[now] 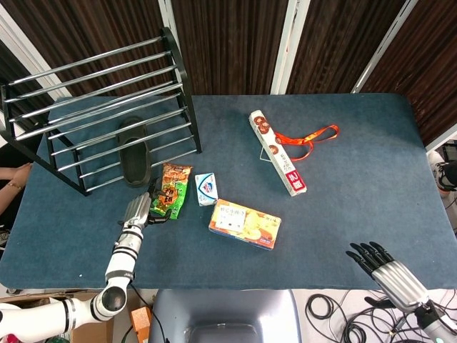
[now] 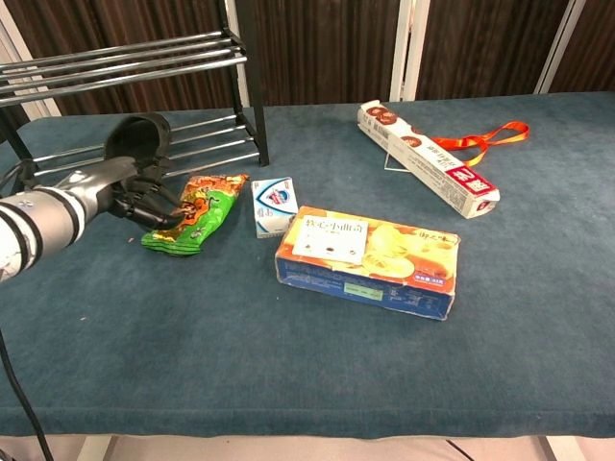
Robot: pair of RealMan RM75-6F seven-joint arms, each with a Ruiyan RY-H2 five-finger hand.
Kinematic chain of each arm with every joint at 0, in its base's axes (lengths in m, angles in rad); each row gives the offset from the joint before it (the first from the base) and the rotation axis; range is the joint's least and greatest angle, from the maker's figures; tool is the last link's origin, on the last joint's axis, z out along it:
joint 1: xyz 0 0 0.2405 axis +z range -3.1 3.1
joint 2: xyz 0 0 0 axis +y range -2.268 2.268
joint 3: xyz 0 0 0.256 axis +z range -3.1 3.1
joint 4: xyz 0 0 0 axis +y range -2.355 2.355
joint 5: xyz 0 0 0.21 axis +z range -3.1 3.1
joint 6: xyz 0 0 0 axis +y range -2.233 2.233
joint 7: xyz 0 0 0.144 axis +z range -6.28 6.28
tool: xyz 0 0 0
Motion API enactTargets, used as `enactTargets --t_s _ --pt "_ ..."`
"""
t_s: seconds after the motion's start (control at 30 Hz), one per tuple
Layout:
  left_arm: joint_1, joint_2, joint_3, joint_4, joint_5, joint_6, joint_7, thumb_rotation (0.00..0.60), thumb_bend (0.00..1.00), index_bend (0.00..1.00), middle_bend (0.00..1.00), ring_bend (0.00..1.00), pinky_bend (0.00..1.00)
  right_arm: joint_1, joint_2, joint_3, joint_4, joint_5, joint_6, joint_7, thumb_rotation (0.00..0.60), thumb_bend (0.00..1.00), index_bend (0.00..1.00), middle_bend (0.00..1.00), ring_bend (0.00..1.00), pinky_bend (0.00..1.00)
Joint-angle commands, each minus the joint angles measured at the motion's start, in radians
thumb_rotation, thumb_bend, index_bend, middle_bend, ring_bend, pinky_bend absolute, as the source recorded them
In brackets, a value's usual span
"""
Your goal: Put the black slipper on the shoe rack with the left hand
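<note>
black slipper (image 1: pixel 133 153) on shoe rack (image 1: pixel 100 86) | left hand (image 1: pixel 137 210) empty, apart

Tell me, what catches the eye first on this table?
A metal shoe rack fills the far left corner, with a black slipper lying on its lowest bars. Just in front, the robot's left hand hovers beside a green snack bag. An orange ribbon brightens the far middle.

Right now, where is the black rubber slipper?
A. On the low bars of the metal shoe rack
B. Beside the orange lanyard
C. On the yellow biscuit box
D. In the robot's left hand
A: the black rubber slipper lies on the lower bars of the metal shoe rack, and the left hand is off it, near the green snack packet.
</note>
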Motion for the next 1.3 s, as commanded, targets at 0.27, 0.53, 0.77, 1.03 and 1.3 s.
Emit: enactTargets --t_s 0.27,0.53,0.77,1.03,1.3 --pt "-0.025 -0.016 0.002 0.118 0.01 -0.042 -0.047 0.577 0.38 0.0 0.23 0.19 0.31 0.004 0.0 -0.003 0.005 -0.006 -0.001 0.008 0.6 0.09 0.0 0.0 0.0 0.0" --pt "-0.046 -0.02 -0.004 0.205 0.018 -0.14 -0.117 0.6 0.38 0.0 0.23 0.18 0.31 0.001 0.002 -0.002 0.003 -0.003 0.002 0.007 0.6 0.09 0.0 0.0 0.0 0.0" --pt "-0.065 -0.052 -0.017 0.289 0.08 -0.161 -0.191 0.6 0.38 0.0 0.23 0.18 0.3 0.006 0.002 -0.003 0.001 -0.001 -0.01 0.004 0.6 0.09 0.0 0.0 0.0 0.0" --pt "-0.075 -0.062 -0.027 0.333 0.102 -0.178 -0.233 0.6 0.38 0.0 0.22 0.16 0.28 0.004 0.002 -0.002 -0.001 -0.001 -0.005 0.003 0.6 0.09 0.0 0.0 0.0 0.0" --pt "-0.003 0.064 0.044 0.099 0.219 -0.189 -0.277 0.6 0.38 0.0 0.24 0.2 0.32 -0.003 0.005 -0.003 -0.004 -0.001 0.004 -0.003 0.6 0.09 0.0 0.0 0.0 0.0"
